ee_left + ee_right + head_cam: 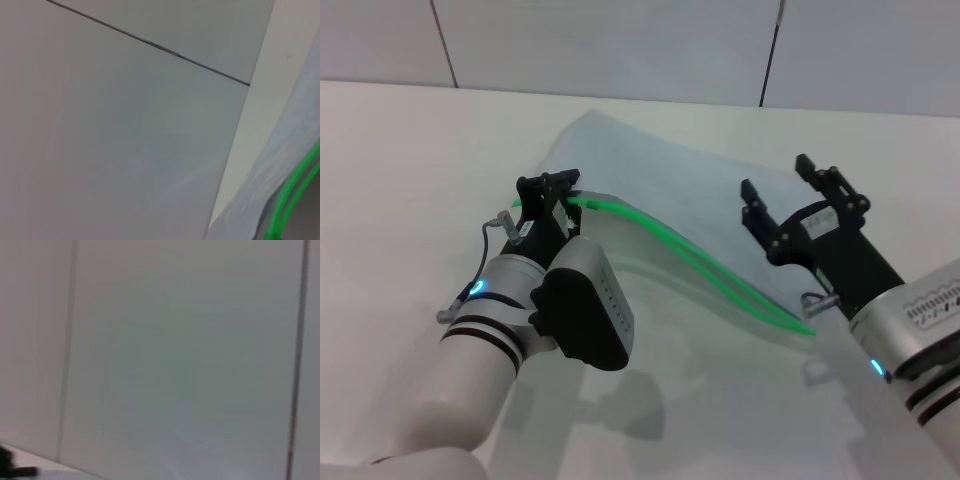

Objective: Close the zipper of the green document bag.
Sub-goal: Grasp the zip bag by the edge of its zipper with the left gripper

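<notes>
Evidently soft, floppy translucent pale document bag (pixel 660 190) | bright green zipper (pixel 700 262) gapes; left gripper (pixel 548 200) clenched on its end | right gripper (pixel 800 200) released above bag's far end, should pin it

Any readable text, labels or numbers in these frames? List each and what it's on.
None can be read.
Right arm: a strip of small dark marks on the white housing, too small and blurred to read.
Left arm's black wrist block: a row of tiny pale dots, not legible as text.
Green document bag, zipper, table: no print visible.
Both wrist views: no text.
</notes>
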Robot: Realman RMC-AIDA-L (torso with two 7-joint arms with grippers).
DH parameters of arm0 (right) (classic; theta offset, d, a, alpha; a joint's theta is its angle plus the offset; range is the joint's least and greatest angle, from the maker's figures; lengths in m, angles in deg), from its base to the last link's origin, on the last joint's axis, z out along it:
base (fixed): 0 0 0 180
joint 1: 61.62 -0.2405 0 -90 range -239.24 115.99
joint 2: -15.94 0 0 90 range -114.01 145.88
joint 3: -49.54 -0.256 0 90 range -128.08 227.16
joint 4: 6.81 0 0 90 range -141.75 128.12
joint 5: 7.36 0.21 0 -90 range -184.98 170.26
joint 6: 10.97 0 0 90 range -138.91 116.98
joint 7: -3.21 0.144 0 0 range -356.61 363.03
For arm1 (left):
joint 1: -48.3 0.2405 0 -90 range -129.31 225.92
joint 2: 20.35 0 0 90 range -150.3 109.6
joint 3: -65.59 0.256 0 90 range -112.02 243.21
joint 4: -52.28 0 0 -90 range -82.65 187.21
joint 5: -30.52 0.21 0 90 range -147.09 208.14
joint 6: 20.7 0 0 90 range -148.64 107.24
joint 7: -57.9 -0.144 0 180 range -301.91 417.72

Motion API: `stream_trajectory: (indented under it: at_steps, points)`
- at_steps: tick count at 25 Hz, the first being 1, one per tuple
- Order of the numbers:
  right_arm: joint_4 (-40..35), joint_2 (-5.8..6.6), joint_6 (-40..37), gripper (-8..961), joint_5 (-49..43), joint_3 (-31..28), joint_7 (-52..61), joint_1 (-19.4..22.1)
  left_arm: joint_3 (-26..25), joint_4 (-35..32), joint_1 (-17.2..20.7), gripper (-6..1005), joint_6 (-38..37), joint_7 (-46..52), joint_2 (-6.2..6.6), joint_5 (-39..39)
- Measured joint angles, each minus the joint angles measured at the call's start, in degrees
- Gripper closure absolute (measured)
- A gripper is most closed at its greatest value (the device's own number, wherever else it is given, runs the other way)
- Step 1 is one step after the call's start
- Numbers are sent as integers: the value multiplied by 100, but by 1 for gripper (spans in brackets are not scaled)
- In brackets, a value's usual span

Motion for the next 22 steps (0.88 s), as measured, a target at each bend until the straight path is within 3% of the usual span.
stream_trajectory:
  at_steps: [22]
  points:
    - [-99,40,-262,274,-1079,0,15,-71,12,10,-28,935,-19,-46,7,515]
